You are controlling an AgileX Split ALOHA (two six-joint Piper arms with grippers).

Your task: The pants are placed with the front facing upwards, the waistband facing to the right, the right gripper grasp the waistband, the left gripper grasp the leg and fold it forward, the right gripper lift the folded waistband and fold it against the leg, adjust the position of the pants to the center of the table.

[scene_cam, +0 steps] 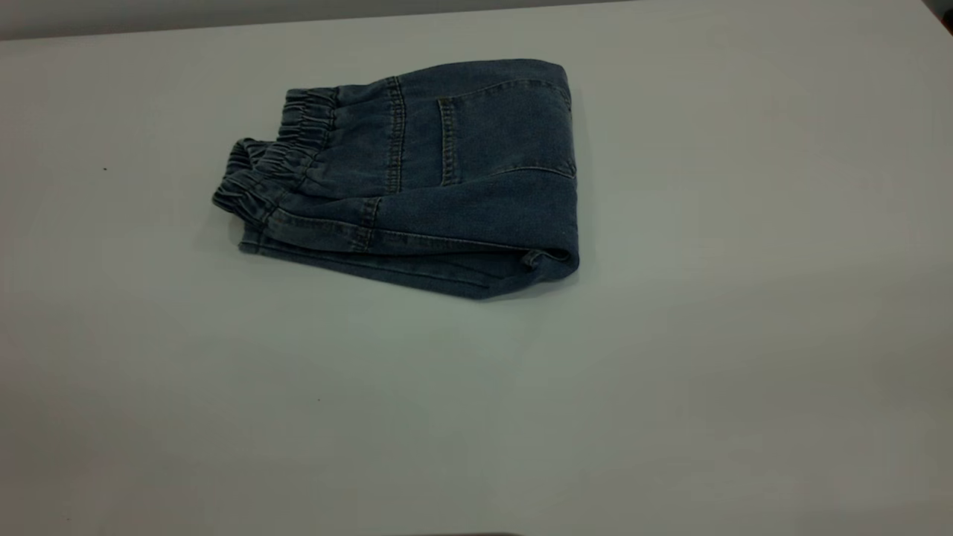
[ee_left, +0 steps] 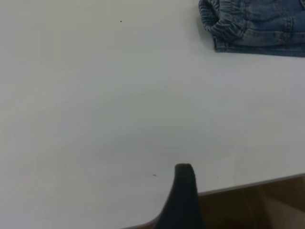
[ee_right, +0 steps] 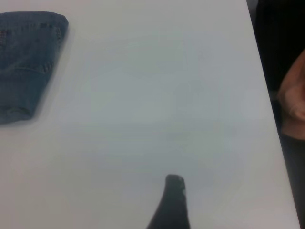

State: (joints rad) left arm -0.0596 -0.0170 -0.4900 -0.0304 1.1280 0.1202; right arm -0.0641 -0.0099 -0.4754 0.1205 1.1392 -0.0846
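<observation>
The pants (scene_cam: 461,171) lie folded into a compact bundle on the table (scene_cam: 670,387), left of centre and toward the far side. Their darker back with the patch pocket faces up. The ruffled waistband (scene_cam: 287,160) is at the bundle's left end. No arm appears in the exterior view. In the left wrist view a black part of my left gripper (ee_left: 185,191) hangs over the table's near edge, far from the waistband (ee_left: 221,21). My right gripper (ee_right: 172,200) shows as a black tip over bare table, well away from the pants (ee_right: 26,62). Neither gripper touches anything.
A person's hand (ee_right: 293,98) is beyond the table's right edge in the right wrist view. The table's edge (ee_left: 257,185) runs close by the left gripper, with brown floor past it. White tabletop surrounds the pants on every side.
</observation>
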